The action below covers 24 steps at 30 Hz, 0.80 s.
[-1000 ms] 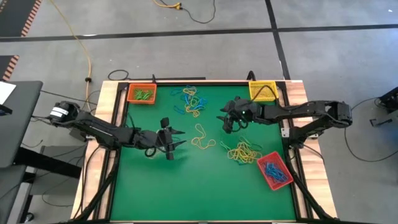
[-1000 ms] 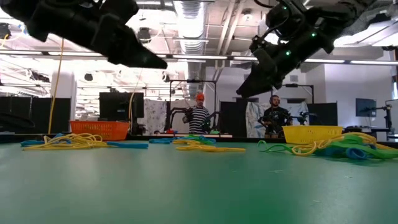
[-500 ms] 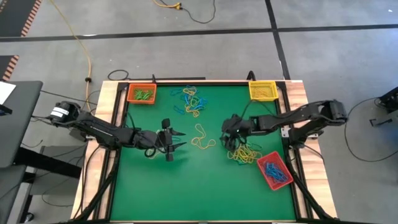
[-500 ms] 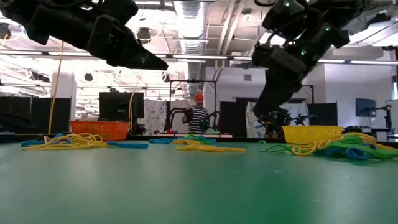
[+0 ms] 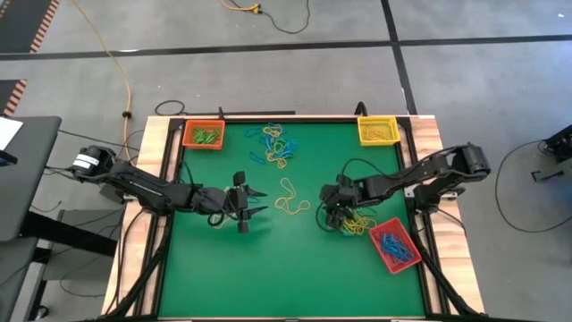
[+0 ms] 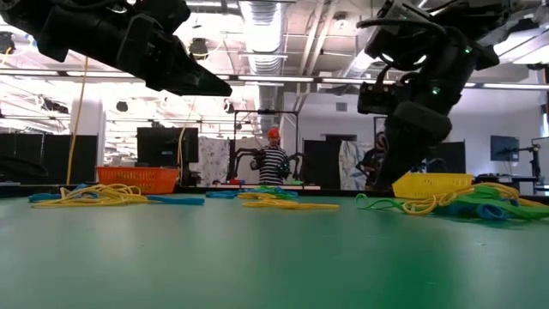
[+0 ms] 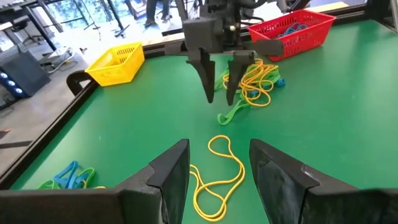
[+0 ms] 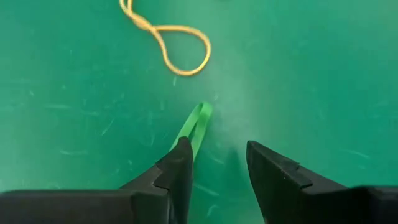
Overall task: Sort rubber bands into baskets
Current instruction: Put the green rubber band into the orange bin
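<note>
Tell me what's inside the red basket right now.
The red basket holds a heap of blue rubber bands, seen too from the left wrist view. Whether other colours lie beneath them cannot be seen. The right gripper works the pile beside the basket.

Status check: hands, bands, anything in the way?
Right hand open, down over green band. Left hand open, mid-table. Nothing in the way.

Overhead view straight down, low view table-level, wrist views close, all sharing green table [image 5: 268,259]
</note>
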### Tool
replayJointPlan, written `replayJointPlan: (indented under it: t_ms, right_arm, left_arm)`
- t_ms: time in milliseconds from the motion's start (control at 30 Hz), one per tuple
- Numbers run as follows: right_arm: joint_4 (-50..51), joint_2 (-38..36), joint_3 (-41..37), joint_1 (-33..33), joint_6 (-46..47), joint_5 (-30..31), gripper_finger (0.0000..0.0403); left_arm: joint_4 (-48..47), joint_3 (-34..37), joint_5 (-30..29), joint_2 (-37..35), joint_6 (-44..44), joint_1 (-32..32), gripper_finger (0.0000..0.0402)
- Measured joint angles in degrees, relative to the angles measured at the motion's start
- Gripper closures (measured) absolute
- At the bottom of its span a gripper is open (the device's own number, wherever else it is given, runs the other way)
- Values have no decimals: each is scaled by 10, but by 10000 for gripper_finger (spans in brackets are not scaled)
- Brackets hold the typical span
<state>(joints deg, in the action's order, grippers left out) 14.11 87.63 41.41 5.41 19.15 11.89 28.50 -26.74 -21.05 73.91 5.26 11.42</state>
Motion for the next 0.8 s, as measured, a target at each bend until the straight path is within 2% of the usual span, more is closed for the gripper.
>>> replayJointPlan:
  t_ms: [133,433,800]
  right_arm:
    - [-4,22,0,7,17,0,231]
    - [-26,35,0,10,29,4,191]
    - [-5,36,33,23,20,6,221]
  left_arm:
    - [5,0,4,0,-1,0,244]
    - [5,0,19,0,-10,1,244]
    - [5,0,19,0,-6,2,244]
